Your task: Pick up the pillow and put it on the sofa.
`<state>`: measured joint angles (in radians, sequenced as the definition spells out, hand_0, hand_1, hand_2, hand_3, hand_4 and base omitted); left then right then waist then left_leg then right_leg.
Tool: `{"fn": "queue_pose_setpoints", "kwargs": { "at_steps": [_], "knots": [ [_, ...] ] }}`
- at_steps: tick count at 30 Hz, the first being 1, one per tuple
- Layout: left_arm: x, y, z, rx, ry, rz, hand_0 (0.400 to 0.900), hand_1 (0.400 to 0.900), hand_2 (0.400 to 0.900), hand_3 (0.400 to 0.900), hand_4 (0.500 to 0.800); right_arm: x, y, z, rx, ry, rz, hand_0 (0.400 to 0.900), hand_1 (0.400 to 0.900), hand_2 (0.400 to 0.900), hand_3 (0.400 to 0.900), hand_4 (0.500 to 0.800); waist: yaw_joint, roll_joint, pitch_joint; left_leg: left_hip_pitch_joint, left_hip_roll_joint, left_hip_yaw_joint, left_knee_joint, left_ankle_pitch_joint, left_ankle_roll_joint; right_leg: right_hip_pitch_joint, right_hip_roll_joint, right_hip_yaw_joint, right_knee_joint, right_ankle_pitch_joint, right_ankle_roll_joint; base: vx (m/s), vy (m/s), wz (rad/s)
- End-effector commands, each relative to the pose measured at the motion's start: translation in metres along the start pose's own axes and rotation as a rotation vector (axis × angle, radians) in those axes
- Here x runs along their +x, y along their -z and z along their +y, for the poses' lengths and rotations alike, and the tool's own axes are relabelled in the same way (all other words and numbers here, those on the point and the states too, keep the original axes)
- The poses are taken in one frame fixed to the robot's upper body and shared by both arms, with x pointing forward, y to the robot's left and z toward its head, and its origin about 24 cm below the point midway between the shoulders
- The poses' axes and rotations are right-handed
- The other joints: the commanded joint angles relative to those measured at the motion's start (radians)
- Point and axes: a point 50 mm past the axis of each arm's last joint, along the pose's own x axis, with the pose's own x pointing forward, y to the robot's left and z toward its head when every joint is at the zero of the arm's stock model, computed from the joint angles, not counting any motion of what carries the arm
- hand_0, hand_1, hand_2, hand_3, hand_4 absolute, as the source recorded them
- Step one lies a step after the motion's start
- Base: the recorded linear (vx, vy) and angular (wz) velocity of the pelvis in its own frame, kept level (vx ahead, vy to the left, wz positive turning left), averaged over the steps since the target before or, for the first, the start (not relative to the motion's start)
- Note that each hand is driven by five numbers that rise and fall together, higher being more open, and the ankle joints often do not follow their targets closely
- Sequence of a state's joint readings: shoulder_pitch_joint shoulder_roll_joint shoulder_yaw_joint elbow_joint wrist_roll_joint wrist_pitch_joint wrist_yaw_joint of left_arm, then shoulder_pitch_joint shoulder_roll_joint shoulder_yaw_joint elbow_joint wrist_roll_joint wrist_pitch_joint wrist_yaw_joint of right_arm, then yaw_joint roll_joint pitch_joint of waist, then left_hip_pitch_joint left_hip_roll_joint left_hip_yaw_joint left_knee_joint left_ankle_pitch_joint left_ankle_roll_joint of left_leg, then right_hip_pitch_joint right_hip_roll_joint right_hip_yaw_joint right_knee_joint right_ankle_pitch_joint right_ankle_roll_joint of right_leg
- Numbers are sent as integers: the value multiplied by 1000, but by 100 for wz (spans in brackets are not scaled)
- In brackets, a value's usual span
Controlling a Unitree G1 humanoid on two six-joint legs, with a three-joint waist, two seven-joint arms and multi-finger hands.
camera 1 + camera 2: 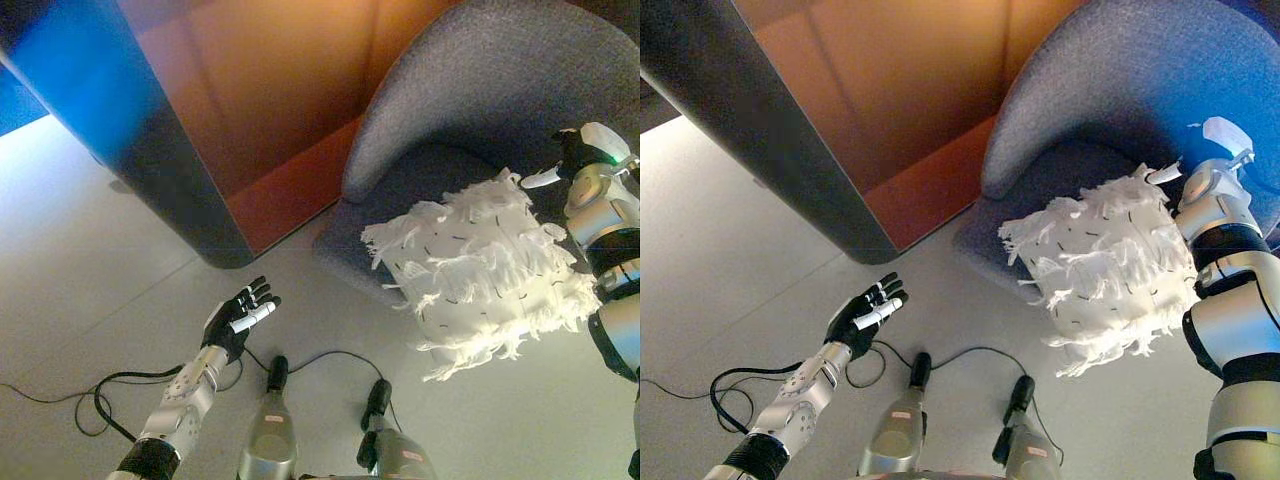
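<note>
The white fringed pillow [480,275] lies tilted on the front edge of the grey sofa's seat [400,180], with its lower part hanging out over the floor. My right hand [572,155] is at the pillow's far right corner, close to the fringe. My right forearm runs down along the pillow's right side. My left hand [240,315] is open, palm facing inward, above the floor to the left of the pillow and well apart from it. The sofa's rounded grey back [1120,70] curves round behind the pillow.
A large orange-brown panel with a dark grey edge [170,170] stands on the light grey floor [80,280], left of the sofa and close to its side.
</note>
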<state>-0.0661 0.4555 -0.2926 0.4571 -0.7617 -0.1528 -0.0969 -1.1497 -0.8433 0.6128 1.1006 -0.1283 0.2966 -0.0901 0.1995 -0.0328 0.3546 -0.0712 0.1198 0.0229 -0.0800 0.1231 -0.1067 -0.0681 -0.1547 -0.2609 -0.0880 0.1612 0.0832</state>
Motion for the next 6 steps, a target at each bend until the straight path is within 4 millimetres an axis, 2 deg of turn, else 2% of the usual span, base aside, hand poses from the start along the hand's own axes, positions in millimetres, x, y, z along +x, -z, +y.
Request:
{"fn": "queue_pose_setpoints", "kwargs": {
  "at_steps": [1, 6],
  "knots": [
    [1, -19, -15, 61, 96, -90, 900, 900, 900, 900, 800, 0, 10, -65, -84, 239, 11, 900, 900, 900, 900, 800, 31, -28, -112, 12, 16, -35, -7, -46, -8, 45, -83, 7, 11, -8, 117, 44, -9, -2],
    [0, -15, -15, 52, 96, -70, 900, 900, 900, 900, 800, 1, 20, -55, -87, 199, 25, 900, 900, 900, 900, 800, 26, -33, -127, 36, 19, -28, -7, -52, -8, 64, -87, 7, 11, -10, 119, 54, -4, -2]
  ]
}}
